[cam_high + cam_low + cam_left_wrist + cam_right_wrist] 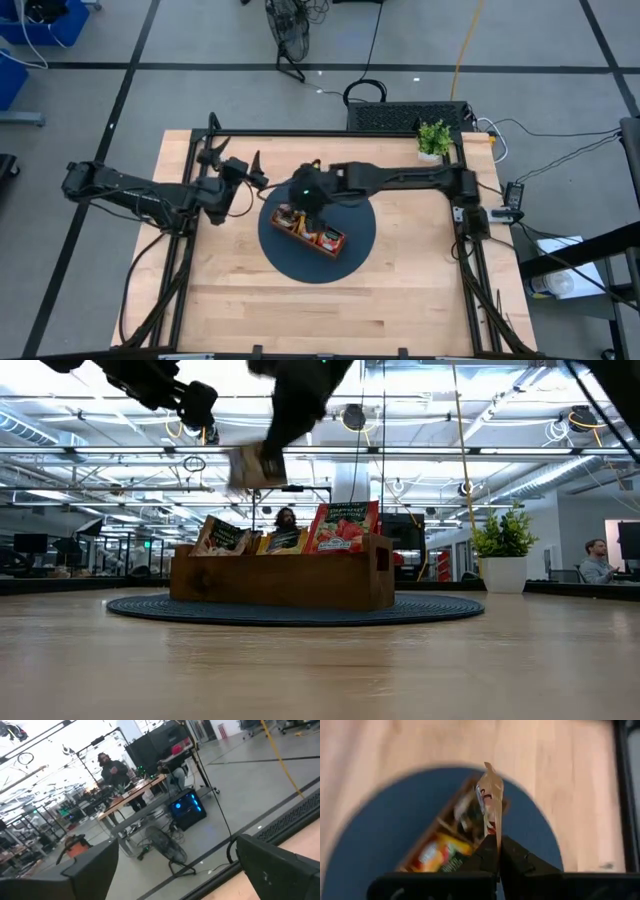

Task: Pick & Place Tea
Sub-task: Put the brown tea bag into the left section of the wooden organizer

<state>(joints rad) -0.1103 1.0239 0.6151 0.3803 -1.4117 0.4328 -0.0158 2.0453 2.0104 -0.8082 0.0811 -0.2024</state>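
Pale wooden table [400,290] with straight plank grain, framed by dark metal rails. Beyond it, a grey concrete floor crossed by dark lines, a floor fan [167,847], and in the low view an open hall of white ceiling beams and strip lights. A person at a bench [112,770] far back, another seated at the room's edge [597,560].

Round blue woven mat [355,245] lying flat directly beneath the right gripper. On the mat, a long wooden tray [290,582], boxy and smooth-sided, set at a slant, just below that gripper. Standing upright in the tray, flat glossy tea sachets: dark brown one [222,537], orange one [436,852], red one [345,526]. Small green potted plant [434,138] in a white pot, well away behind the right gripper at the table's far edge.

Right gripper [498,845] hanging over the tray, fingers pinched tight on a thin crinkled sachet [490,795], seen edge-on and raised clear of the tray. Left gripper [175,865] just beside the right one, off the mat, lifted above the table, fingers spread wide and holding nothing.
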